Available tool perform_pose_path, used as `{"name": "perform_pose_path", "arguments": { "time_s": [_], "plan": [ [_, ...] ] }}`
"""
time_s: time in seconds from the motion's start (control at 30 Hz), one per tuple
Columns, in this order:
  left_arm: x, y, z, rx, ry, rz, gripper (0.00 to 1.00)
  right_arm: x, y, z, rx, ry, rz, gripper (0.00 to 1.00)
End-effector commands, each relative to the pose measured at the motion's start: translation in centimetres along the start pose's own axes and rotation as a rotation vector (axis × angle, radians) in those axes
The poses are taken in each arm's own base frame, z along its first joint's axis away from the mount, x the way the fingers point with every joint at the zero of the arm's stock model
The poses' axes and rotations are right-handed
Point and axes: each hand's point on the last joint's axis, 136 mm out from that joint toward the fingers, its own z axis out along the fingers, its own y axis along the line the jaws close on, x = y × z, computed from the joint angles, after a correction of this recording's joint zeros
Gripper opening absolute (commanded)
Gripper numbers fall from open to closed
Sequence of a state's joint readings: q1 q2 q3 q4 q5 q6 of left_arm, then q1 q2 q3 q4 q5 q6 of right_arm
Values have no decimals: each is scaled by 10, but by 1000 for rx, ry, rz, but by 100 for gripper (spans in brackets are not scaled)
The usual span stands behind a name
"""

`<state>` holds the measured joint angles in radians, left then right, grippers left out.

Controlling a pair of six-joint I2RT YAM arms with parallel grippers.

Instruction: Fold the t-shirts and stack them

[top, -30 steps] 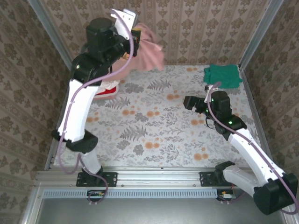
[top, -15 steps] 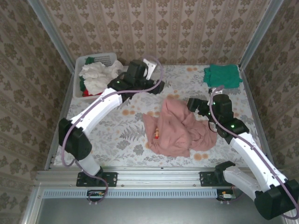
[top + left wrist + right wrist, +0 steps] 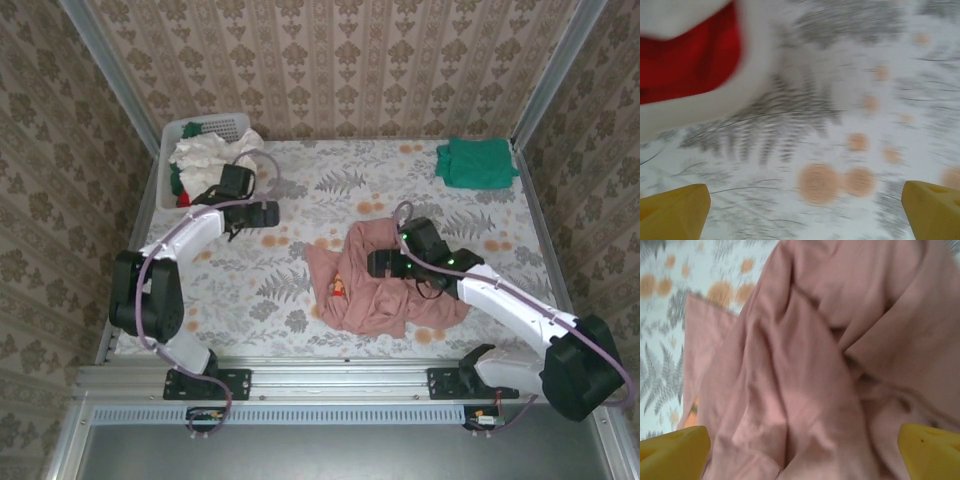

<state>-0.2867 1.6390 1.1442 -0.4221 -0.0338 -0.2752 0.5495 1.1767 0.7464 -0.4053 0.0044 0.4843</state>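
Note:
A dusty-pink t-shirt [image 3: 385, 285] lies crumpled on the middle of the table, a small printed figure showing at its left edge. My right gripper [image 3: 378, 263] hovers over it, open; in the right wrist view its yellow fingertips [image 3: 675, 452] stand wide apart above the pink t-shirt [image 3: 805, 365] with nothing between them. My left gripper [image 3: 262, 212] is open and low over the bare cloth beside the basket. In the left wrist view a red t-shirt [image 3: 690, 60] shows at the upper left. A folded teal-green t-shirt [image 3: 478, 162] lies at the back right.
A white slatted basket [image 3: 215, 122] stands in the back left corner with a white t-shirt [image 3: 205, 155] heaped in it. The floral tablecloth [image 3: 290, 290] is walled in by patterned panels on three sides.
The left gripper opened and let the pink t-shirt go; it dropped to the middle of the table. The left arm came down towards the basket. The right gripper moved left over the shirt.

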Motion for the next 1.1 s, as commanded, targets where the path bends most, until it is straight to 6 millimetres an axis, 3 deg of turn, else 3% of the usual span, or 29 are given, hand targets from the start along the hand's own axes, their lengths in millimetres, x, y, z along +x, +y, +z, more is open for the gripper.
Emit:
{"name": "perform_pose_path", "arguments": {
  "time_s": [0.0, 0.13, 0.3, 0.57, 1.07],
  "plan": [
    [11, 20, 11, -45, 33, -64, 100, 8, -2, -18, 105, -11, -21, 98],
    [12, 59, 14, -121, 58, -126, 100, 30, -5, -30, 170, 28, -74, 97],
    [6, 107, 1, -176, 31, -204, 100, 45, -16, -35, 185, 42, -66, 90],
    [-4, 155, -21, -210, -24, -296, 100, 64, -7, -16, 123, 117, -57, 84],
    [-31, 229, -10, -253, -58, -469, 98, 48, 6, -12, 67, 39, -71, 85]
  ]
}}
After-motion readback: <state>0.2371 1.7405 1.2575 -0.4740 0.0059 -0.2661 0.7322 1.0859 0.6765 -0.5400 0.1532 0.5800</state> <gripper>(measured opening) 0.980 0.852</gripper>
